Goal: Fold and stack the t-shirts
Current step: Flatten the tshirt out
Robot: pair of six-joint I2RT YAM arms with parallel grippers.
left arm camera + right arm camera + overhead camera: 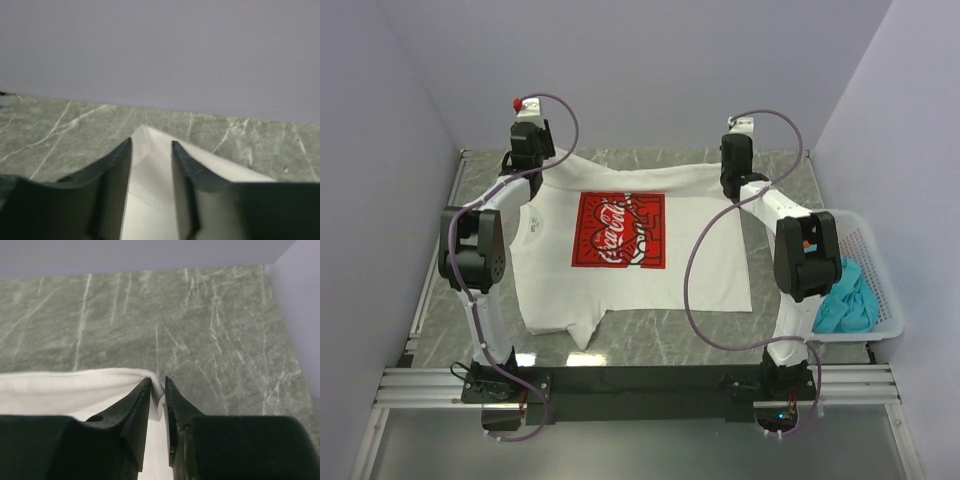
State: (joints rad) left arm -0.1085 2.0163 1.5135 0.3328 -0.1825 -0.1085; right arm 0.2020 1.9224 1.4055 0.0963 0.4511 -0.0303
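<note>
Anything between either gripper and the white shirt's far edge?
Nothing visible. The left gripper and right gripper both sit at the far edge of the white shirt, with cloth between their slightly parted jaws. The basket holding the teal shirt is off to the right, clear of both.

Robot lab cell, plain lavender walls (650, 70), green marble-look table (660, 335), aluminium mounting rails (420, 385)

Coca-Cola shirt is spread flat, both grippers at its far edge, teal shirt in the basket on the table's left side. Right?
No: the white mesh basket holding the teal shirt sits on the right side, as the top external view shows. The rest is correct.
</note>
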